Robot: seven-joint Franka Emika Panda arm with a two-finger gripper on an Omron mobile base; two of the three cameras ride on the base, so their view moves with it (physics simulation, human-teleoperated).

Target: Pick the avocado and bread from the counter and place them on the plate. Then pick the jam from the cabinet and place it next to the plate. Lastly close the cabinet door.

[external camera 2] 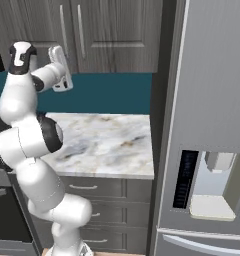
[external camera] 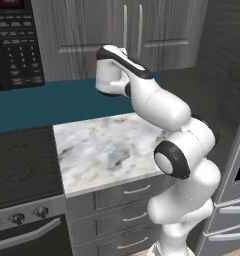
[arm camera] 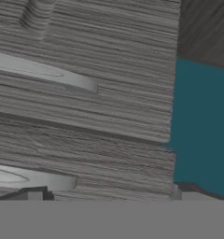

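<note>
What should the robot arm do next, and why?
Probably push the left cabinet door the rest of the way shut. The left door still looks slightly ajar. The tool's jaws stand open with nothing between them, close to the silver handles.

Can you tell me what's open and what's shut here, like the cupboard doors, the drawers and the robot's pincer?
cabinet door: slightly ajar, not quite flat against the cabinet.
second cabinet door: shut, handle beside the first one's.
drawers: all pushed in.
microwave: door shut.
pincer: open, holding nothing, raised near the doors.
counter: bare marble in these views.
</note>
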